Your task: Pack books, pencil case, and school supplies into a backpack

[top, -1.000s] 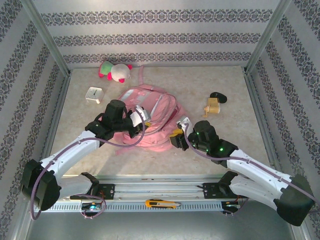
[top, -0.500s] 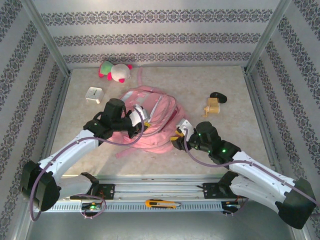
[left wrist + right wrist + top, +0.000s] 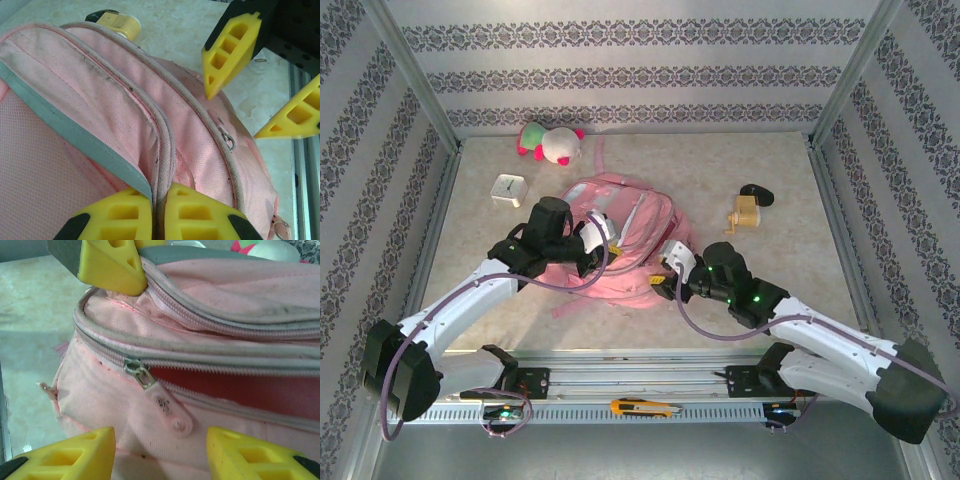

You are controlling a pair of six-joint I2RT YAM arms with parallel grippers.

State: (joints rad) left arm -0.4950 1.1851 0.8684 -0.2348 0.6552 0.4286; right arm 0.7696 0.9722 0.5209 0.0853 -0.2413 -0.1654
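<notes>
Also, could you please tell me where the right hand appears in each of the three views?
Top external: right hand just below centre, at the pink backpack's near-right edge.
Left wrist: upper right, two yellow fingers spread apart beside the backpack.
Right wrist: bottom edge, one finger on either side of a zipper pull.
Shared landmark: the backpack.

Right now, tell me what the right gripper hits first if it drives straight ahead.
The right gripper, jaws open, would most likely meet the zipper pull on the backpack first. The pull hangs centred ahead of it, with pink fabric just behind. Depth is hard to judge.
</notes>
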